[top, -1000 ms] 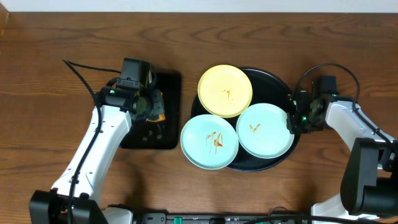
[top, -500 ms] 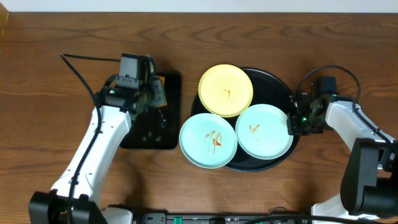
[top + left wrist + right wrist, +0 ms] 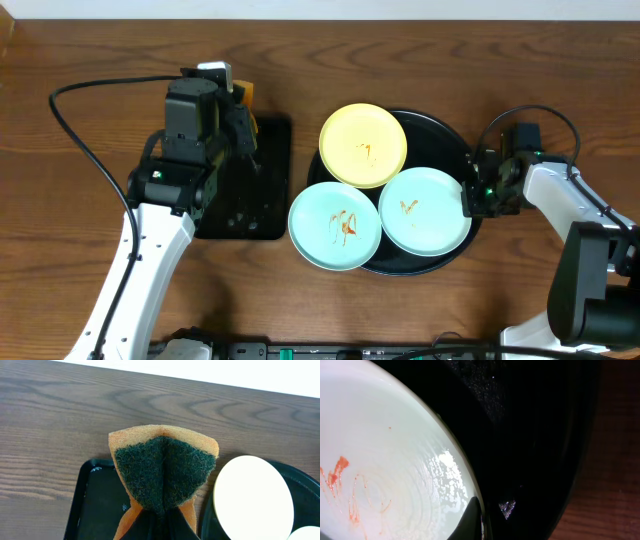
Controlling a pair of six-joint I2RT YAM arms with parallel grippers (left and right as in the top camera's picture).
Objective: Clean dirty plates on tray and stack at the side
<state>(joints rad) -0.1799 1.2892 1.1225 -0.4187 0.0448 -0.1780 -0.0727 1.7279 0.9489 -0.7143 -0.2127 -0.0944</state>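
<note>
Three plates lie on the round black tray [image 3: 450, 135]: a pale yellow plate [image 3: 363, 145] at the back, a blue-mint plate [image 3: 336, 226] overhanging the front left rim, and a second blue-mint plate [image 3: 425, 208] at the front right. All three have orange smears. My left gripper [image 3: 240, 118] is shut on an orange sponge with a green scouring face [image 3: 164, 472], held up above the rectangular tray's back edge. My right gripper [image 3: 470, 196] is shut on the right rim of the second blue-mint plate [image 3: 380, 460], with one finger [image 3: 474, 520] on top of the rim.
A small rectangular black tray [image 3: 240, 215] lies left of the round tray, under my left arm; it also shows in the left wrist view [image 3: 95, 505]. A black cable [image 3: 90, 90] loops over the table at the left. Bare wood lies all round.
My left arm has risen off the rectangular tray with the sponge and swung toward the back. The plates shifted slightly left. The right arm has stayed put.
</note>
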